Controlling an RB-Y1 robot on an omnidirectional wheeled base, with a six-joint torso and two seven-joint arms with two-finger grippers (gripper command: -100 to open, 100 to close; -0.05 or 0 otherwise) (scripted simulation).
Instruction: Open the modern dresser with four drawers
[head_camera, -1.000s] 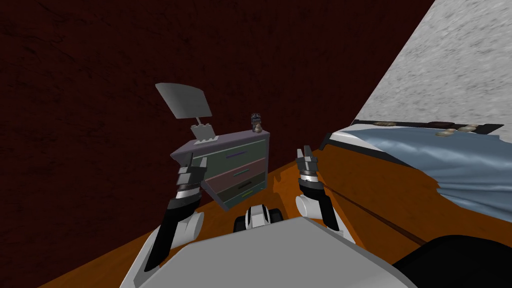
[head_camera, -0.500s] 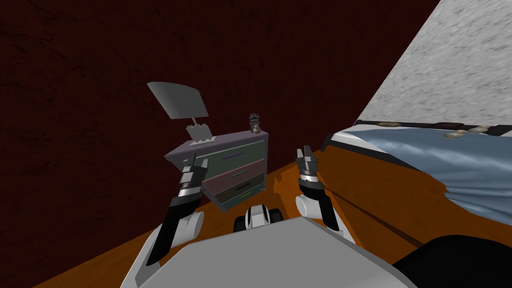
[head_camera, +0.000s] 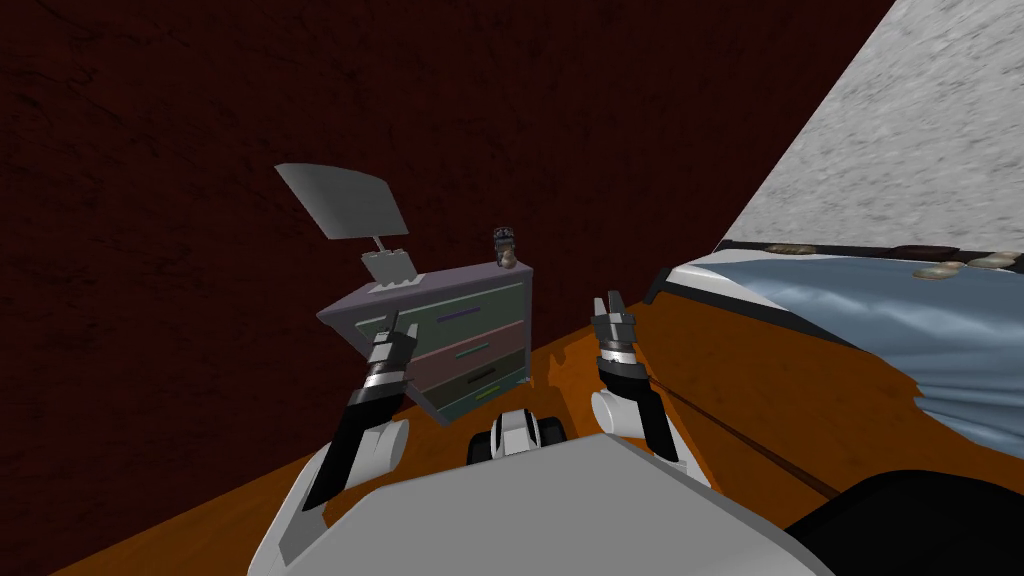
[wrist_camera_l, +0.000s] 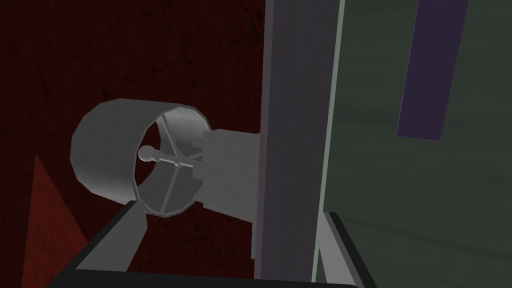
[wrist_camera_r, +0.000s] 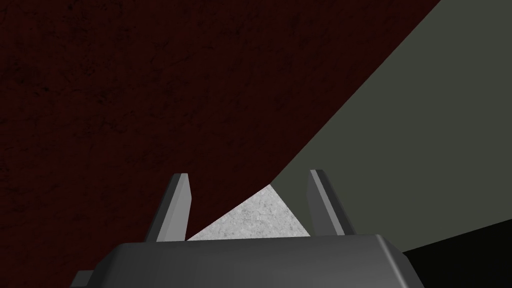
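– My left gripper (wrist_camera_l: 232, 212) was spread and pinched nothing. Its fingers (wrist_camera_l: 336, 240) stood either side of the dresser's top edge. My right gripper (wrist_camera_r: 250, 200), off to the dresser's right and well clear of it, was spread too.

– And the dresser itself?

– The dresser (head_camera: 470, 345) stood just ahead against the dark red wall (head_camera: 150, 200), with a grey lamp (wrist_camera_l: 120, 155) on its top. All four drawers looked shut.

– So nothing was done?

– Only the approach, I'd judge. The top drawer's purple handle (wrist_camera_l: 430, 70) lay beyond my fingers, untouched. I had yet to reach it, close on it and pull.
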